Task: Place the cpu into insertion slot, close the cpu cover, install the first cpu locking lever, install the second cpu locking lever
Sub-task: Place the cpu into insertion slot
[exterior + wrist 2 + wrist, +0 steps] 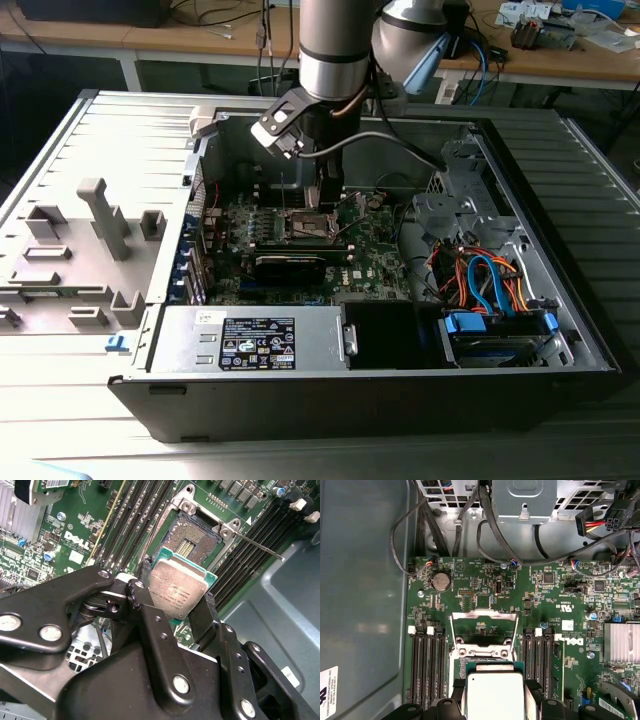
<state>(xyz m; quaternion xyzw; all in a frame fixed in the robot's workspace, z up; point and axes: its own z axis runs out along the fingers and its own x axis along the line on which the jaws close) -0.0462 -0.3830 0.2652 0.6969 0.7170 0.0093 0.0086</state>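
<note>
cpu (pixel 177 585): two sides were hidden under the fingers of the gripper (pixel 176 592); in the first wrist view the picture's edge cut it off.
slot (pixel 192 535): one corner lay hidden behind the cpu.
gripper: its body ran off the edge in both wrist views.
exterior view: slot detail was too small to tell.

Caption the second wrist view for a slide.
Pincer gripping the cpu by two opposite edges, the open insertion slot on the green motherboard just beyond it.
</note>
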